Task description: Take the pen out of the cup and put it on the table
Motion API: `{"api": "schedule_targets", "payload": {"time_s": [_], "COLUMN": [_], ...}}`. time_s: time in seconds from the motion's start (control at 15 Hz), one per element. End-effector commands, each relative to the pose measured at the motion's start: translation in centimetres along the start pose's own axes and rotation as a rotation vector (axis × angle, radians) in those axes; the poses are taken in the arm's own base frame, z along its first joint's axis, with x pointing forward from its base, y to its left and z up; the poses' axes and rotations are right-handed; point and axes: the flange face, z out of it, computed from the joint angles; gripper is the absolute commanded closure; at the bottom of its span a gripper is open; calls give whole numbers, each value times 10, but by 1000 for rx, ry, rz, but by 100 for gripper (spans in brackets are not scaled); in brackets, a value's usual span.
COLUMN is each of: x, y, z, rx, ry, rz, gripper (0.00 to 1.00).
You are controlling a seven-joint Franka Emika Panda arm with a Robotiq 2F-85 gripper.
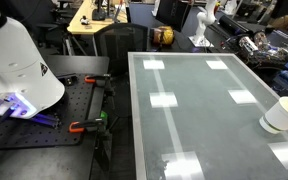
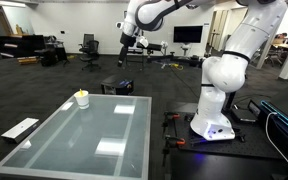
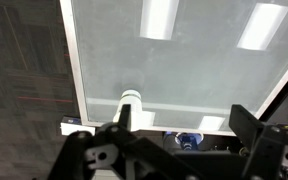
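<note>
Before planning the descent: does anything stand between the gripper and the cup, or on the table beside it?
Nothing visible does. The gripper hangs high in open air, away from the cup; the table near it shows only light reflections.

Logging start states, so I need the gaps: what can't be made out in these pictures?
- The pen: in an exterior view the cup is too small; only a yellow speck shows.
- In an exterior view the right edge cuts off the cup.
- Wrist view: the cup is blurred, its rim behind the gripper; no pen discernible.
</note>
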Motion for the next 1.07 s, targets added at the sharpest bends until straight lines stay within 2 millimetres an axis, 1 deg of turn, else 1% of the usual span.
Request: {"api": "schedule_targets", "payload": {"time_s": [0.0, 0.27, 0.53, 0.73, 1.0], "x": [24, 45, 60, 73, 92], "y": [-11, -22, -24, -17, 4], "z": [23, 55, 93, 120, 148], "rx": [-39, -72, -95, -112, -161], "ry": [56, 132, 187, 216, 241], "rz": [70, 165, 263, 316, 343], "gripper": [0, 0, 0, 0, 0]}}
